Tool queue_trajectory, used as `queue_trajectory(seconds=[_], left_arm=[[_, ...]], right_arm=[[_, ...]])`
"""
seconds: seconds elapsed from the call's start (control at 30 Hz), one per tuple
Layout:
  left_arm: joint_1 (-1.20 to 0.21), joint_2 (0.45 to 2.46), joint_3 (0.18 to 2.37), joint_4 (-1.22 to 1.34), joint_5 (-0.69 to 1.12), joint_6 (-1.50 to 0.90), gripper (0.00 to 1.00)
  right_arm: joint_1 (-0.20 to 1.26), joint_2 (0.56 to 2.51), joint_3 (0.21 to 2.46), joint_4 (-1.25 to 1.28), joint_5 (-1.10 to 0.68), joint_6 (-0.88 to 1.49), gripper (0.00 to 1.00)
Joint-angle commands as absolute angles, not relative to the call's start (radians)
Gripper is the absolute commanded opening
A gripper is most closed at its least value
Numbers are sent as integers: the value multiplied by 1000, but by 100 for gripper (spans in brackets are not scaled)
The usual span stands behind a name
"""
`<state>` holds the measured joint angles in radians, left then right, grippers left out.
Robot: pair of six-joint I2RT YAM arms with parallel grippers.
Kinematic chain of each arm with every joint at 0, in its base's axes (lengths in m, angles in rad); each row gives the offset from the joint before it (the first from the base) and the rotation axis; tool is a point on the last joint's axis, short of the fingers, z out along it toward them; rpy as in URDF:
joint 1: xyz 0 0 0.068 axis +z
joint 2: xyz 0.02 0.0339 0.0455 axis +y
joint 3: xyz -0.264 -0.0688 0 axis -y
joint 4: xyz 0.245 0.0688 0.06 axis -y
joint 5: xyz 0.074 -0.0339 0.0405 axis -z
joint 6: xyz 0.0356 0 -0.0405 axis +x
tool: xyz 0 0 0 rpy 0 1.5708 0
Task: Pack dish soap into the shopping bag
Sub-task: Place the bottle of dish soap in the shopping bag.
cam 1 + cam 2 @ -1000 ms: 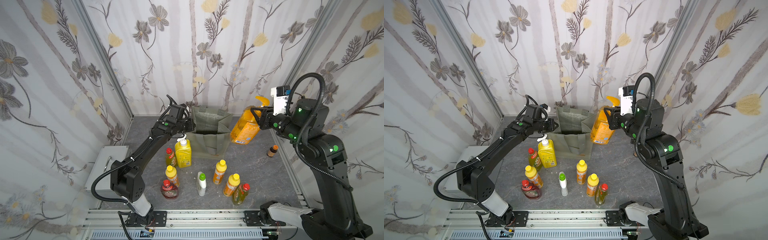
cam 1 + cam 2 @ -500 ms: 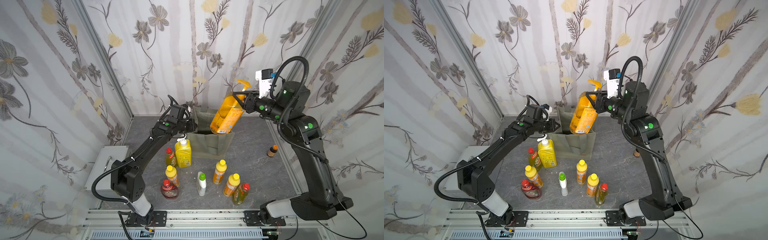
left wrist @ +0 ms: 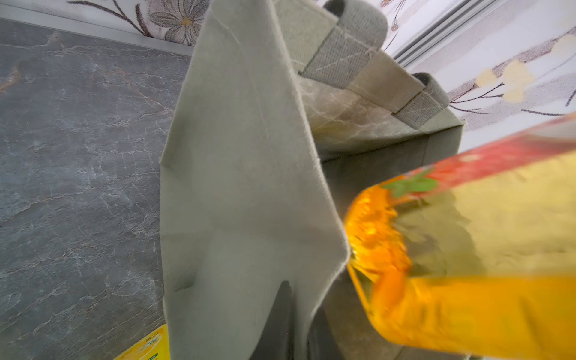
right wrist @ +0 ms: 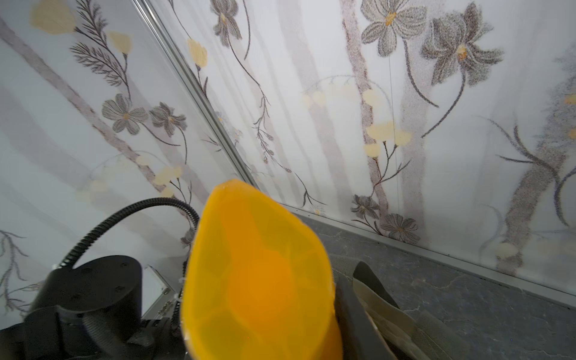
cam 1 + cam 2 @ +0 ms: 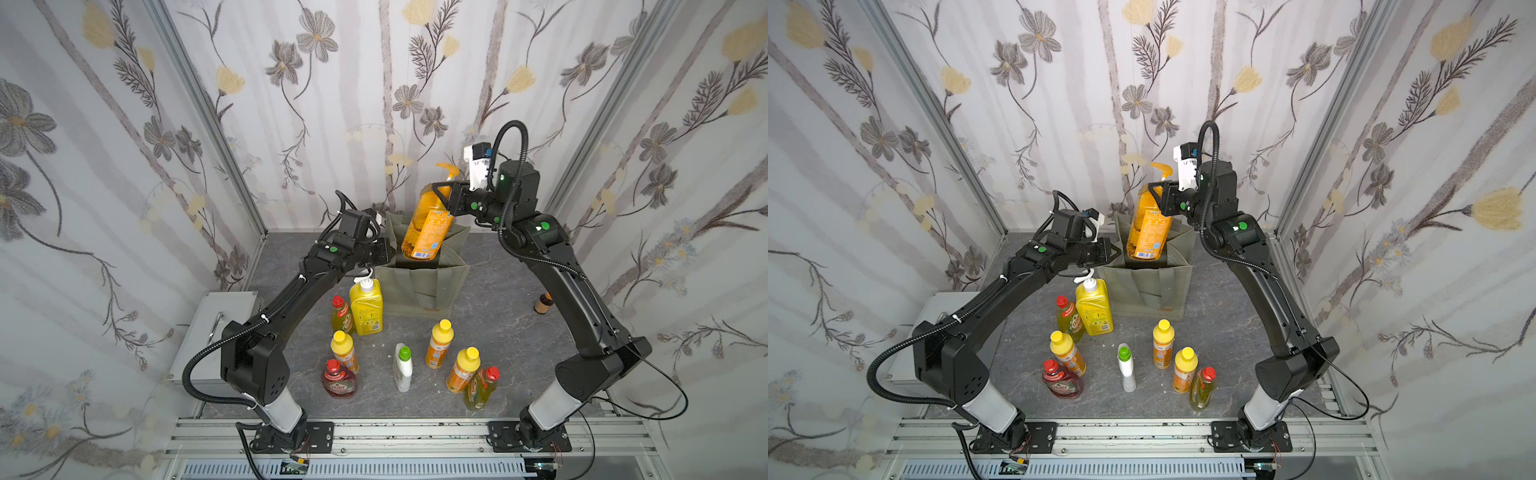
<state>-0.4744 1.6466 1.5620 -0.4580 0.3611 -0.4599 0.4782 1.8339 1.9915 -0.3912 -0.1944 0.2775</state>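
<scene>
Pale wallpapered walls [image 5: 332,124] printed with grey and yellow flowers, silver metal corner posts [image 5: 212,124], dark grey marbled tabletop [image 5: 498,324], grey metal box with handle [image 5: 232,303] at its left edge, even bright light.

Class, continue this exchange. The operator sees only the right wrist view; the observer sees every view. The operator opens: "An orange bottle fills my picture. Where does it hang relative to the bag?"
Observer: The orange pump bottle, gripped near its neck by the right gripper, hangs tilted with its base over the open mouth of the shopping bag.
Operator: Is anything steadying the bag?
Observer: Yes. The left gripper is shut on the bag's side wall at the rim.
Operator: What remains to pack?
Observer: Eight soap bottles stand on the table in front of the bag, the yellow pump bottle closest to it.
</scene>
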Motion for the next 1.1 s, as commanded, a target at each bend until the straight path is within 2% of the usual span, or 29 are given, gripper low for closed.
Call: queue_trajectory(seconds=[0.0, 0.27, 0.8, 1.07], left_arm=[[-475, 1628, 1556, -423, 355, -470, 10], [-461, 1612, 1539, -420, 353, -472, 6], [-443, 1611, 1517, -403, 388, -482, 4], [-426, 1600, 1501, -397, 394, -484, 3]], right_arm=[[516, 1839, 1971, -203, -30, 205, 0], [540, 1768, 1700, -21, 163, 138, 0], [536, 1796, 1479, 226, 195, 106, 0], [479, 1827, 1439, 228, 172, 134, 1]])
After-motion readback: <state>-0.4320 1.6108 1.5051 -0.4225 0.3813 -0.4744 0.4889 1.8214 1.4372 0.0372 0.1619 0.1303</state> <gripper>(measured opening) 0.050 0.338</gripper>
